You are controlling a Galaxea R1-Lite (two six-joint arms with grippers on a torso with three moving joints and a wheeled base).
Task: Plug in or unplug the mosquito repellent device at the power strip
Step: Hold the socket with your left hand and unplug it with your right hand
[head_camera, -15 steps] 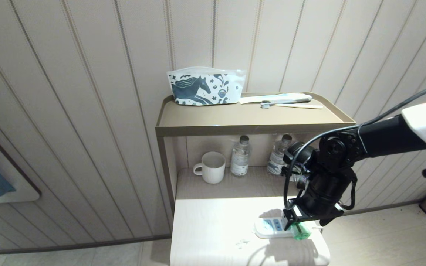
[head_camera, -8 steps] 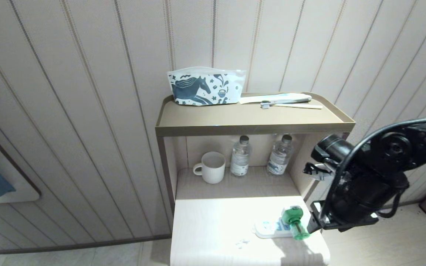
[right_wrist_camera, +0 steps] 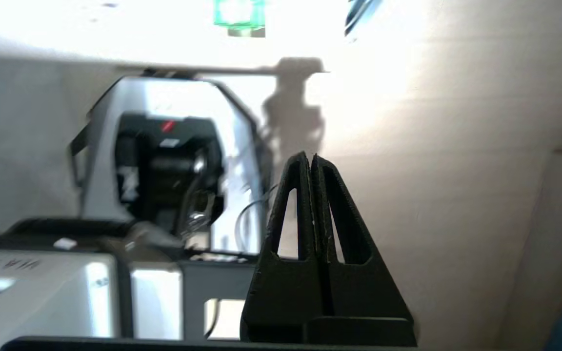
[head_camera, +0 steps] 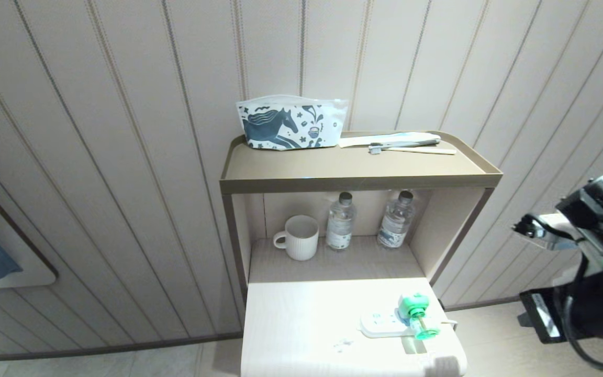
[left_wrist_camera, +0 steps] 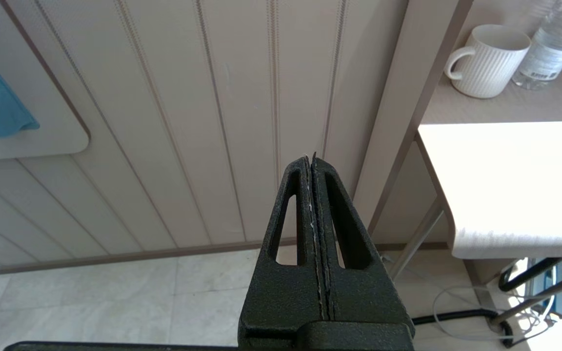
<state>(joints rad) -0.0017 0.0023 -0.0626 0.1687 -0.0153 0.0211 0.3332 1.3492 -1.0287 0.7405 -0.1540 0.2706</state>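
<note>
Farthest left, well away from the right gripper, the left gripper (left_wrist_camera: 313, 161) hung with its two black ridged fingers pressed flat together on nothing, pointing at ribbed wall panelling. On the shelf unit (head_camera: 359, 180) stood one fluted white mug (head_camera: 299, 237), then two clear plastic water bottles (head_camera: 340, 222), and above them lay one soft pouch (head_camera: 291, 122) printed with a horse. On the pale wood-grain tabletop (head_camera: 301, 324), off to the left of the right gripper and a little below it, lay one flat white power strip (head_camera: 382, 324), and one mosquito repellent device (head_camera: 416, 311), green-topped with a translucent green bottle, stood plugged into the strip's end nearest that gripper. The right gripper (right_wrist_camera: 310, 161) was well clear of the tabletop to its right, its two triangular black fingers closed tight against each other and empty.
</note>
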